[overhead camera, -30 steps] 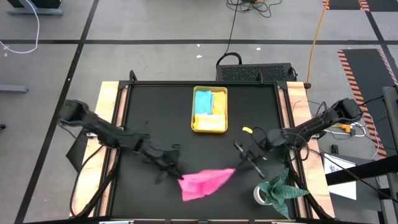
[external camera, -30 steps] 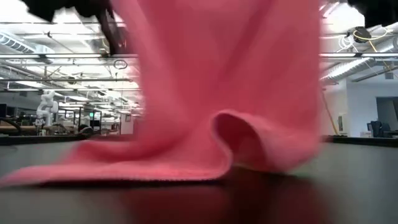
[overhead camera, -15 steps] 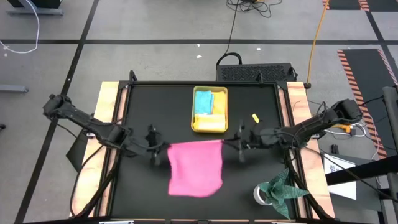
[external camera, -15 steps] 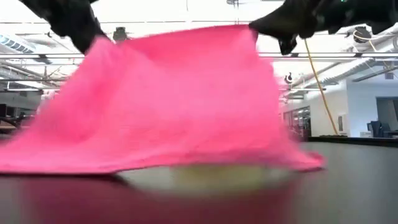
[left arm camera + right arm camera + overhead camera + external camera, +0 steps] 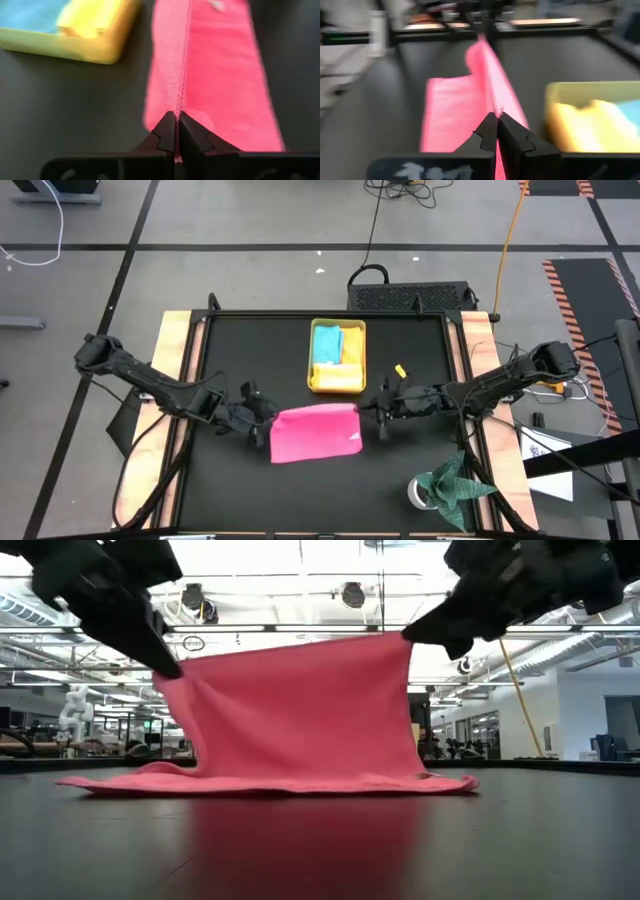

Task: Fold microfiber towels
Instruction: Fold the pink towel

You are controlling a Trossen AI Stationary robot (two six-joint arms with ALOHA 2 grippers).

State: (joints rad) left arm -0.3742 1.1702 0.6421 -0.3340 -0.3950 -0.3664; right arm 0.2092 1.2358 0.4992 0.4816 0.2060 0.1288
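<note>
The pink towel (image 5: 315, 432) is spread between both grippers in the middle of the table. Its far edge is raised, and its near part (image 5: 270, 782) lies flat on the table. My left gripper (image 5: 262, 420) is shut on the far left corner. My right gripper (image 5: 372, 412) is shut on the far right corner. A yellow tray (image 5: 337, 385) stands just beyond, holding a light blue towel (image 5: 327, 340) and a yellow towel (image 5: 350, 345). My left gripper pinches the towel's far left corner (image 5: 179, 102) between its two fingertips, along the hemmed edge. It slants down from the table's left. The corner (image 5: 178, 675) is held above the table. My right gripper pinches the far right corner (image 5: 496, 107) between its fingertips, coming nearly level from the table's right. That corner (image 5: 405, 638) is held higher than the left one. The top edge runs taut between the two grippers.
A green-leaved plant in a white pot sits at the table's near right corner. Wooden rails (image 5: 180, 380) border the black table top on the left and right.
The pink towel was bunched near the table's front edge and is now spread out. Both grippers have moved toward the far edge, keeping hold. The towel's hanging part has swung out and settled flat on the table, with its near edge drawn farther in.
</note>
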